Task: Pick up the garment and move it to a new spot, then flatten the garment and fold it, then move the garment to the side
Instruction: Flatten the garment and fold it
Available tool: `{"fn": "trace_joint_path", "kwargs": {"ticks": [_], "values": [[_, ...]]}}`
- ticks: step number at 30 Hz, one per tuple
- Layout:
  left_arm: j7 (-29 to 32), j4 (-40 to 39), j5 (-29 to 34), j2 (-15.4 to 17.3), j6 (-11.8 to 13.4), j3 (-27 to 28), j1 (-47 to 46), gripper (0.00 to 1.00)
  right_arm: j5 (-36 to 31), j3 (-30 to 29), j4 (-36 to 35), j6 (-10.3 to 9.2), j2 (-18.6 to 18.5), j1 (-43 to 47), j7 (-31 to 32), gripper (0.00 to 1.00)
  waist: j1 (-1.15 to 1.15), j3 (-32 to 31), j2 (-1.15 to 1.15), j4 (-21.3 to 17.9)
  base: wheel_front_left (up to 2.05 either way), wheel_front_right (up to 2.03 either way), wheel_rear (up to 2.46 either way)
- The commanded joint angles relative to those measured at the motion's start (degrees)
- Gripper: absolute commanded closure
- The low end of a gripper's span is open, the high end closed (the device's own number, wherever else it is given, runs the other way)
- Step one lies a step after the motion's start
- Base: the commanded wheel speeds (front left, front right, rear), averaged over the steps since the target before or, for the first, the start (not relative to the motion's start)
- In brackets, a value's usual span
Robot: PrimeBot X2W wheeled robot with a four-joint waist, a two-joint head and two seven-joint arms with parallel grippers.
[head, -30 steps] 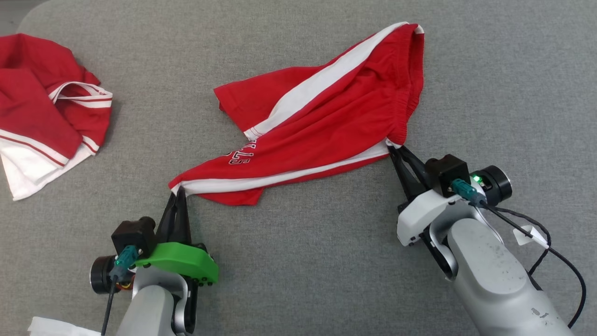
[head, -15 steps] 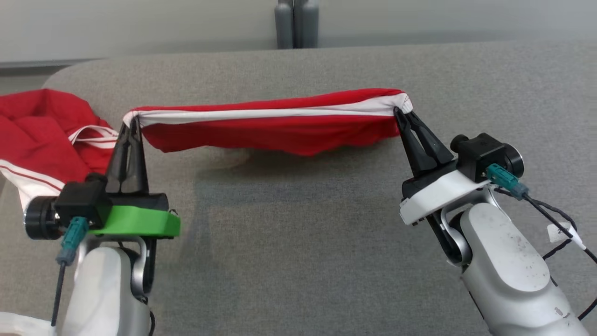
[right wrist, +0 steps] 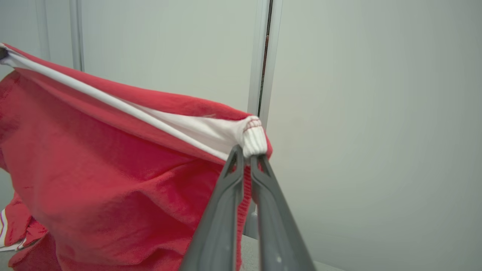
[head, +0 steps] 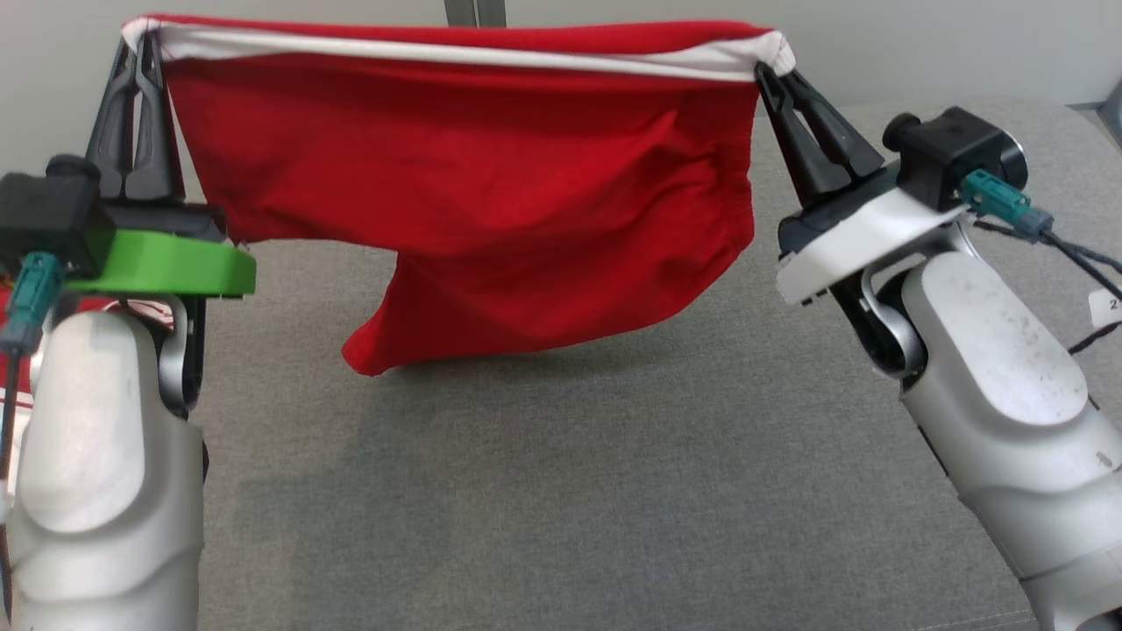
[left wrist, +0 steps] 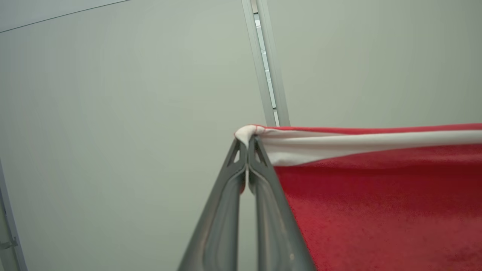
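The garment (head: 473, 193) is a pair of red shorts with a white side stripe, hanging stretched in the air between both grippers above the grey surface (head: 543, 491). My left gripper (head: 140, 39) is shut on its upper left corner, seen close in the left wrist view, where the gripper (left wrist: 247, 140) pinches the white corner of the garment (left wrist: 376, 180). My right gripper (head: 764, 72) is shut on the upper right corner. In the right wrist view that gripper (right wrist: 244, 150) bites the white elastic end of the garment (right wrist: 113, 169). The lowest fold hangs just above the surface.
A second red and white garment (head: 131, 307) peeks out behind my left forearm, and in the right wrist view it (right wrist: 15, 229) lies at the lower left. A pale wall with a vertical metal strip (head: 473, 10) stands behind the surface.
Both grippers have raised the garment from the surface until it hangs spread between them. The head camera has tilted upward, so the whole picture has shifted.
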Motion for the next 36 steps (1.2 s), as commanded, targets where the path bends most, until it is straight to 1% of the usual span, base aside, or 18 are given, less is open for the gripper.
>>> {"fn": "trace_joint_path", "kwargs": {"ticks": [1, 2, 3, 6, 9, 11, 14, 17, 20, 23, 25, 29, 33, 36], "values": [[0.0, 1.5, 0.5, 0.5, -0.1, -0.1, -3.3, 1.0, 1.0, 0.0, 1.5, -0.13, -0.1, -2.6, 0.2, 1.0, 0.0, 6.5, 0.0, -0.2, 0.0, 0.0, 0.0], [0.1, 4.2, 1.2, 0.5, -0.2, -1.0, -7.2, 1.0, 0.5, 1.2, 3.9, -0.13, 0.0, -6.5, 0.2, 1.0, 0.0, 9.7, 0.0, -0.1, 0.0, 0.0, 0.0], [0.1, 5.5, 1.5, 0.6, -0.1, -1.5, -9.5, 1.0, 0.2, 1.7, 5.4, -0.13, 0.1, -8.7, 0.1, 1.0, 0.0, 11.6, 0.0, 0.0, 0.0, 0.0, 0.0], [0.0, 9.0, 2.3, 0.2, 0.5, -2.4, -15.8, 1.0, -1.3, 2.3, 9.8, -0.12, 0.7, -15.2, -0.4, 1.0, 0.0, 15.9, 0.0, 0.4, 0.0, 0.0, 0.0], [0.0, 11.4, 3.2, 0.2, 1.4, -3.1, -23.2, 1.0, -4.4, 1.3, 14.6, -0.12, 0.9, -23.3, -0.9, 1.0, 0.0, 19.8, 0.0, 1.3, 0.0, 0.0, 0.0], [0.0, 11.8, 3.5, 0.0, 2.3, -3.2, -27.0, 1.0, -6.8, -0.4, 17.0, -0.12, 1.0, -27.8, -1.2, 1.0, 0.0, 21.5, 0.0, 2.0, 0.0, 0.0, 0.0], [0.1, 10.7, 3.8, 0.0, 2.8, -3.6, -31.7, 1.0, -11.1, -4.4, 16.5, -0.13, 1.1, -32.7, -1.2, 1.0, 0.0, 23.1, 0.0, 3.1, 0.0, 0.0, 0.0], [0.1, 8.2, 3.6, -0.6, 3.4, -4.2, -34.1, 1.0, -14.8, -9.1, 15.2, -0.13, 1.3, -34.1, -1.2, 1.0, 0.0, 23.4, 0.0, 4.3, 0.0, 0.0, 0.0], [0.1, 7.1, 2.7, -1.2, 3.4, -4.6, -32.1, 1.0, -17.1, -10.8, 14.6, -0.13, 2.0, -31.3, -1.2, 1.0, 0.0, 22.7, 0.0, 5.0, 0.0, 0.0, 0.0], [0.1, 7.7, 1.0, -2.7, 3.4, -4.6, -27.2, 1.0, -17.7, -10.0, 14.1, -0.13, 1.8, -26.6, -1.2, 1.0, 0.0, 21.9, 0.0, 5.5, 0.0, 0.0, 0.0], [0.0, 8.1, -0.1, -3.4, 3.8, -4.0, -23.3, 1.0, -17.3, -8.1, 13.8, -0.13, 1.7, -22.8, -1.2, 1.0, 0.0, 21.4, 0.0, 5.6, 0.0, 0.0, 0.0], [0.0, 10.4, -2.7, -4.7, 4.2, -2.2, -12.5, 1.0, -14.3, -5.3, 14.0, -0.13, 1.9, -13.6, -1.2, 1.0, 0.0, 19.2, 0.0, 5.2, 0.0, 0.0, 0.0], [0.0, 14.0, -4.2, -5.6, 2.9, -1.9, -2.6, 1.0, -10.3, -3.0, 13.1, -0.14, 2.0, -4.4, -1.3, 1.0, 0.0, 16.4, 0.0, 5.1, 0.0, 0.0, 0.0], [0.0, 14.9, -5.7, -5.9, 3.1, -1.0, 3.6, 1.0, -7.1, -2.8, 11.9, -0.14, 2.0, 2.6, -1.3, 1.0, 0.0, 14.1, 0.0, 5.3, 0.0, 0.0, 0.0]]}}
